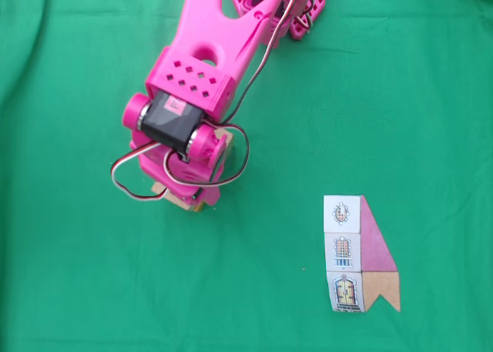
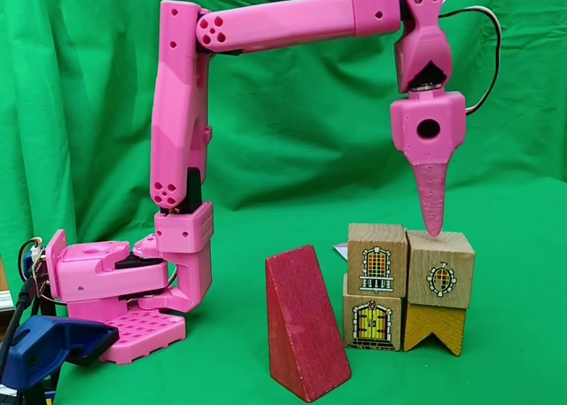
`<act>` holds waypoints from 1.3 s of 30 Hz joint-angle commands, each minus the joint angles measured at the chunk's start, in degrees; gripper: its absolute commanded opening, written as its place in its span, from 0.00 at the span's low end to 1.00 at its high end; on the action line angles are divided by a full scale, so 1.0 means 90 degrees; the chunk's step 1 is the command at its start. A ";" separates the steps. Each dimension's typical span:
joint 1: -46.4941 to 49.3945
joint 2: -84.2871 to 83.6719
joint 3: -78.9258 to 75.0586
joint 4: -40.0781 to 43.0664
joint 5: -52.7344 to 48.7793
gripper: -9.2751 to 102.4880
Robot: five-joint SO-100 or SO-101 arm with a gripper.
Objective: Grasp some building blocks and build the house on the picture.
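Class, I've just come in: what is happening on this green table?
A pink robot arm is building a block house. In a fixed view its tool points down onto the upper right block of a two-by-two stack; its grip is unclear. The red wedge stands apart, unused. The picture card lies to one side.

Arm hides blocks (top cam); base cut off.

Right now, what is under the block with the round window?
A yellow notched block carries the round-window block. In a fixed view from above, the arm hides most of them.
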 commanded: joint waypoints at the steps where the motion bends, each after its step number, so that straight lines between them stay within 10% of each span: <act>1: -0.0029 0.0059 -0.0244 0.0029 -0.0049 0.31; 39: 0.0586 0.0020 -0.0664 0.0049 -0.1211 0.33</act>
